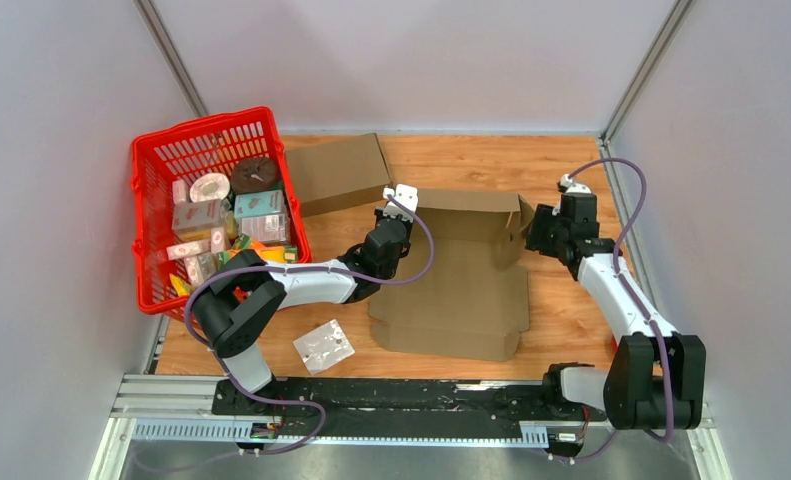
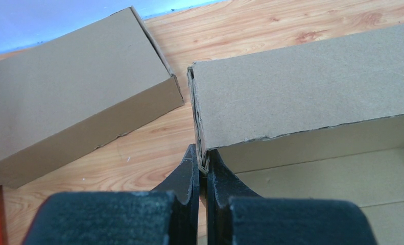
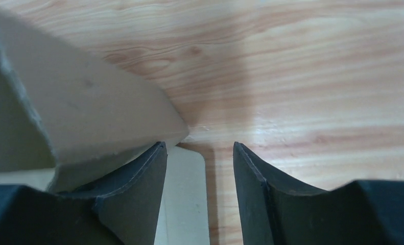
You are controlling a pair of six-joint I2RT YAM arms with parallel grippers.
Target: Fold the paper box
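The paper box (image 1: 461,285) is brown cardboard lying partly folded in the middle of the table, with its back wall (image 2: 302,81) standing up. My left gripper (image 2: 203,162) is shut on the left end corner of that wall, seen from above at the box's back left (image 1: 395,216). My right gripper (image 1: 533,232) is at the box's back right corner and stands open (image 3: 199,148). A raised side flap (image 3: 87,112) leans over the outside of its left finger (image 3: 138,189). A flat cardboard tab (image 3: 185,194) lies on the table under the gap, not gripped.
A second, closed cardboard box (image 1: 336,172) lies at the back, just left of the held corner (image 2: 72,97). A red basket (image 1: 147,215) full of small packages stands at the left. A silver packet (image 1: 323,346) lies near the front. Grey walls close in both sides.
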